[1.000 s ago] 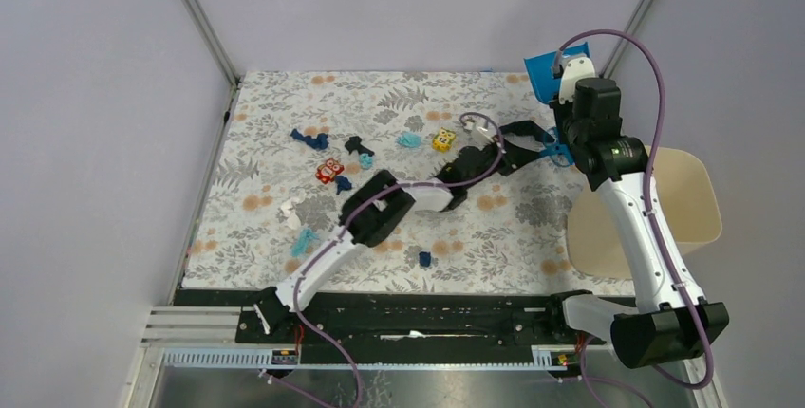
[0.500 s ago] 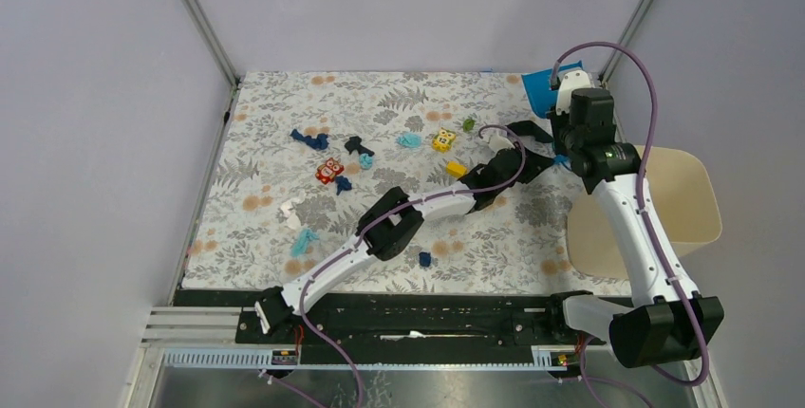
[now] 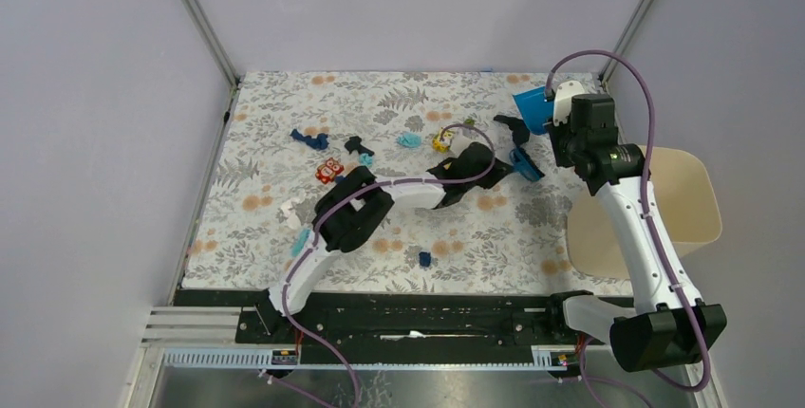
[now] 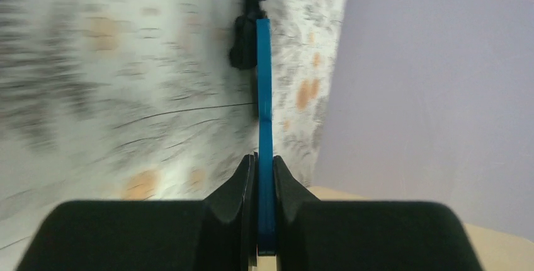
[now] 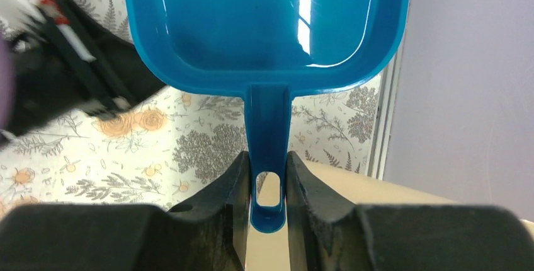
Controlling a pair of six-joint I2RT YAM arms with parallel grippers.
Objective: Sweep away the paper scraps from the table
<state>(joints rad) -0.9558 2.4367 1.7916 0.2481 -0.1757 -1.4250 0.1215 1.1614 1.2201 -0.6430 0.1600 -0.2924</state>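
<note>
Blue is running straight up the left wrist view. The brush (image 4: 265,126) handle is sitting edge-on between the left jaws, which are pinching it nearly closed, with the dark bristle head out ahead over the surface (image 4: 126,94). Everything there is smearing with blur, so I'm not seeing any scraps in it.

Right wrist view: the right jaws are squeezing the thin handle of the dustpan (image 5: 264,19), closed down to just that width. The pan is looking empty and hanging above the cloth. I'm guessing it's being held as the catcher while the other arm does the pushing.

Top view: both tools are meeting at the far right of the surface, brush just beside dustpan. They're near the beige bin (image 3: 683,204) sitting off the right edge, handy for dumping, I reckon. The paper scraps (image 3: 409,140) are lying scattered across the middle and left, with a black one at the right by the brush, none in the pan.

Counting: one brush, one dustpan, one bin and two little toys (image 3: 328,171). I'm making out six wads for sure, three light cyan and three dark blue, plus two darker bits and a whitish bit I'm not sure about. Spotting a small green one too.
</note>
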